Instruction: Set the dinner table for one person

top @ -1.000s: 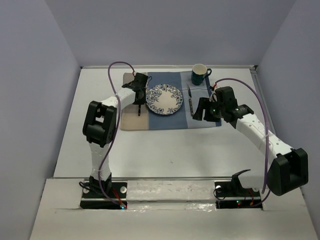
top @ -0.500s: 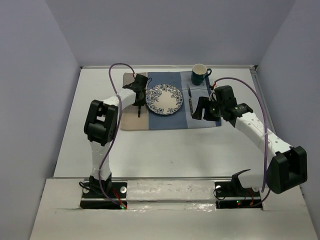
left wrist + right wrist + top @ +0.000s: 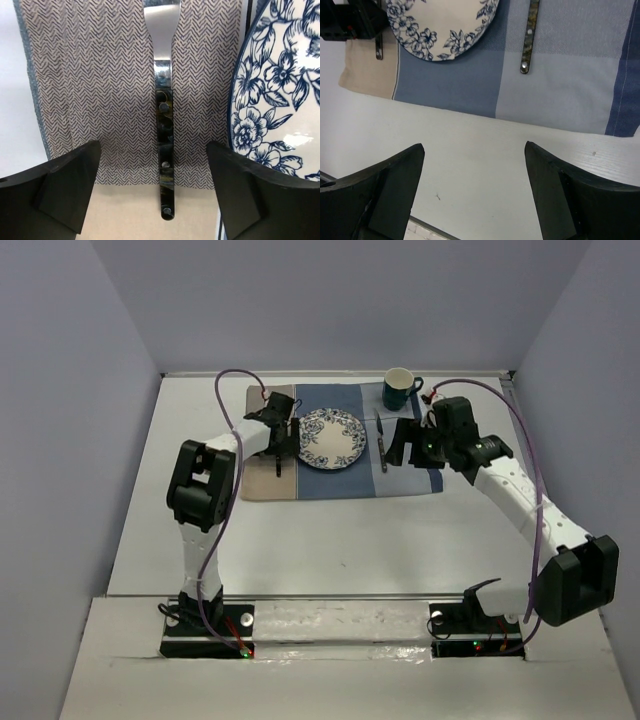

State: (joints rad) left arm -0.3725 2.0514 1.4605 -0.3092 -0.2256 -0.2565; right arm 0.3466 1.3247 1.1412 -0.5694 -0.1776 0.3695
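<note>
Your left gripper hangs low over the beige, herringbone end of the striped cloth mat, with its fingers spread wide. Between them lies a utensil with a dark riveted handle, and neither finger touches it. Its head runs off the top of the left wrist view, so you cannot tell what kind it is. Just to its right sits the blue-flowered plate, resting on the middle of the mat. Your right gripper is also open and holds nothing. From its wrist camera you see bare white tabletop under the fingers, with the near edge of the mat beyond. A second dark-handled utensil lies on the mat to the right of the plate, close to it but apart. A dark green mug stands at the mat's far right corner. The dinner table stretches out under all of this, white and matte, and the mat lies toward its far side.
</note>
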